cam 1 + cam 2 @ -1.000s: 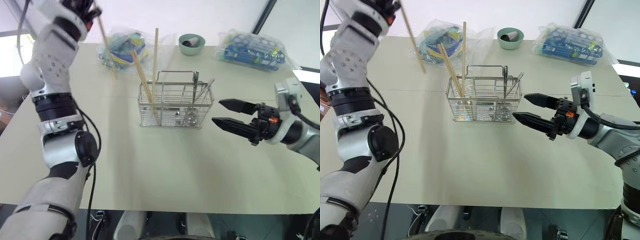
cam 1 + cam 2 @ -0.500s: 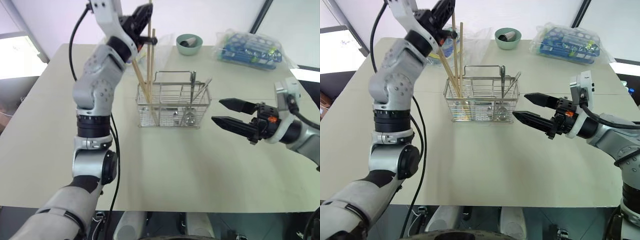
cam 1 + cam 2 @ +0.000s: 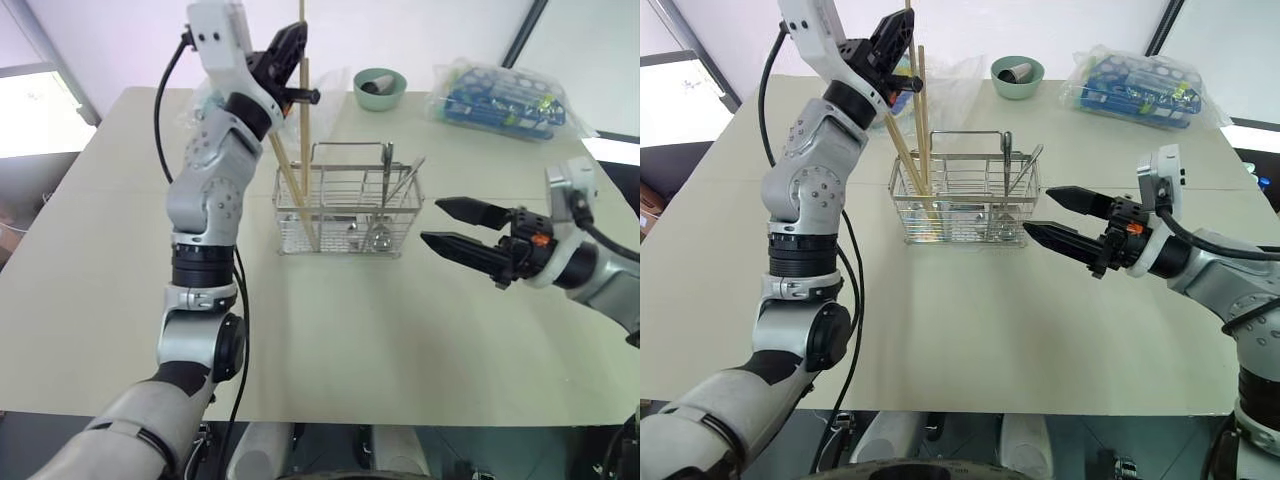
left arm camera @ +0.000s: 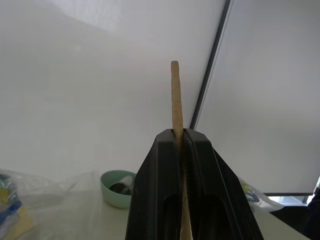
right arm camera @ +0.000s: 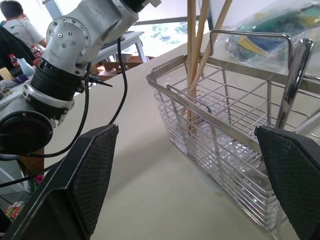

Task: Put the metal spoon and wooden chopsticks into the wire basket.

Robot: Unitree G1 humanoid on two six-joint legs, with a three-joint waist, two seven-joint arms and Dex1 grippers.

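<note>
The wire basket (image 3: pixel 350 205) stands mid-table. My left gripper (image 3: pixel 297 38) hovers above the basket's left end, shut on a wooden chopstick (image 4: pixel 175 95) that hangs upright with its lower part down among the wires. Two more chopsticks (image 3: pixel 290 180) stand in that same end, one upright and one leaning. The metal spoon (image 3: pixel 388 170) stands in the basket's right end beside another metal utensil. My right gripper (image 3: pixel 430 222) is held level just right of the basket, open and empty, pointing at its side.
A green bowl (image 3: pixel 380 88) and a clear bag of blue items (image 3: pixel 505 100) lie at the table's far edge. Another clear bag (image 3: pixel 950 80) lies behind the basket. A person (image 5: pixel 12 15) sits in the background of the right wrist view.
My left arm swung from the far left toward the middle, carrying the chopstick over the basket's left end. The right gripper has kept still.
</note>
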